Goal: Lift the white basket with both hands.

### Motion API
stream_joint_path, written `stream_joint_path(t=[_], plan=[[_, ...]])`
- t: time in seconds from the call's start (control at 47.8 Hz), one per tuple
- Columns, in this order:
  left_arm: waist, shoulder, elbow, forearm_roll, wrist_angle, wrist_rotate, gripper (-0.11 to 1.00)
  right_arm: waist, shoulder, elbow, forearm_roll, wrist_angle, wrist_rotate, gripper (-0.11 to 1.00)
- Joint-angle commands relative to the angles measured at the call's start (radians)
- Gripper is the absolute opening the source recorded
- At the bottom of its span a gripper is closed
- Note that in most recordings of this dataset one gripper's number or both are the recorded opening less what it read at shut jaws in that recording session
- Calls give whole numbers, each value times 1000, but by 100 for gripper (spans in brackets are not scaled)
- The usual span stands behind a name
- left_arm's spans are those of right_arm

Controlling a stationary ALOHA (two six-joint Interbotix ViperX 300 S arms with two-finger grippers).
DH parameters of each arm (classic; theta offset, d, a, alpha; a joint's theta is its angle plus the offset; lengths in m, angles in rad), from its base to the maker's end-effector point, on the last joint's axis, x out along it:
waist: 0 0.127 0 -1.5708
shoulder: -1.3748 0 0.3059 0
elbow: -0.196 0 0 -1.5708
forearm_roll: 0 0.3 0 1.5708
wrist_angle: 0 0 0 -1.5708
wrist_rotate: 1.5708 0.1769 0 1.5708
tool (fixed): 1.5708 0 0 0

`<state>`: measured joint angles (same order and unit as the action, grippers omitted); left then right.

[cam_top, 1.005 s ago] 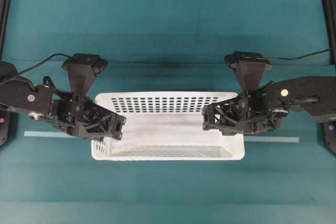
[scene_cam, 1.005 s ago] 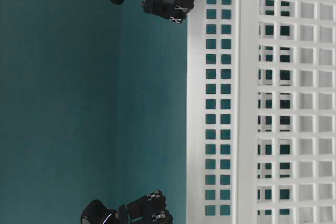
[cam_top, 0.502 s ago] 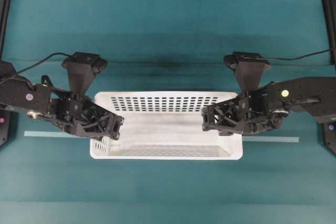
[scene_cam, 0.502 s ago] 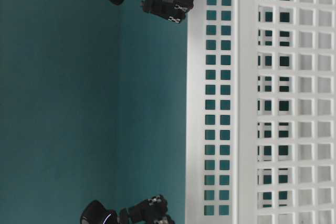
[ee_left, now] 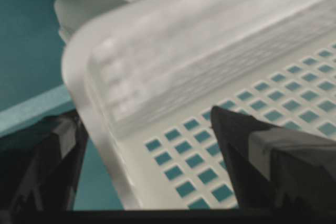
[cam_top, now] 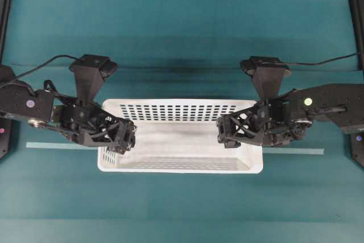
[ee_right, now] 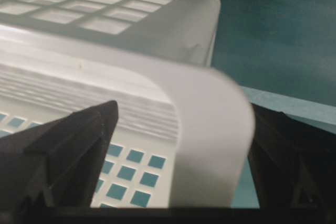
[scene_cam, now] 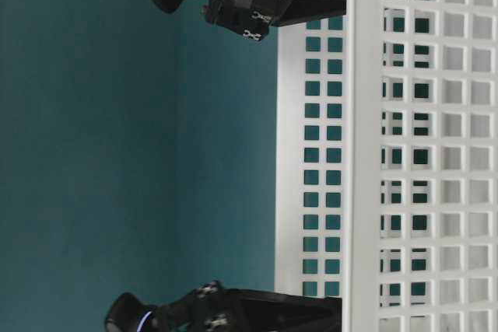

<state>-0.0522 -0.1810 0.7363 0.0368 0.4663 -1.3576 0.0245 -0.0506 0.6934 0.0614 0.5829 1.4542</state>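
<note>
A teal table fills the room's middle, with a pale strip of tape running across it, showing to the left and right of the basket. On the table, near the centre, sits the white basket, its long sides running left to right and its slotted walls letting the teal show through.

The left gripper reaches in over the basket's left end. From its wrist camera the fingers stand wide apart, one finger outside the short wall and the other inside against the slotted side, the rolled rim running between them. They straddle the wall released, not clenched on it.

The right gripper mirrors this at the basket's right end. Its wrist view shows one finger inside the basket and the other outside, with the rim's rounded corner between them and clear gaps on both sides. It too is spread and grips nothing.
</note>
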Motion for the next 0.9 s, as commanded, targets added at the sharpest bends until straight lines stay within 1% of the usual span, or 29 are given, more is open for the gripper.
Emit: stream_joint_path(t=[0.0, 0.147, 0.251, 0.377, 0.544, 0.67, 0.795, 0.879], plan=[[-2, -49, -3, 3, 8, -3, 91, -5, -8, 9, -3, 20, 0, 94], [2, -126, 3, 3, 55, 0, 91, -31, -83, 5, -17, 81, -9, 94], [3, -192, 9, 3, 92, 0, 91, -51, -152, 3, -41, 110, -3, 94], [5, -256, 23, 3, 118, 2, 91, -67, -216, 2, -55, 118, -11, 94], [6, -354, 31, 3, 124, 21, 91, -71, -316, -2, -74, 114, -51, 94], [6, -442, 29, 3, 118, 67, 91, -72, -391, -2, -95, 89, -110, 94], [8, -515, 37, 3, 98, 126, 91, -74, -457, 9, -118, -3, -218, 94], [8, -568, 51, 3, 55, 195, 91, -74, -489, 29, -124, -84, -293, 94]])
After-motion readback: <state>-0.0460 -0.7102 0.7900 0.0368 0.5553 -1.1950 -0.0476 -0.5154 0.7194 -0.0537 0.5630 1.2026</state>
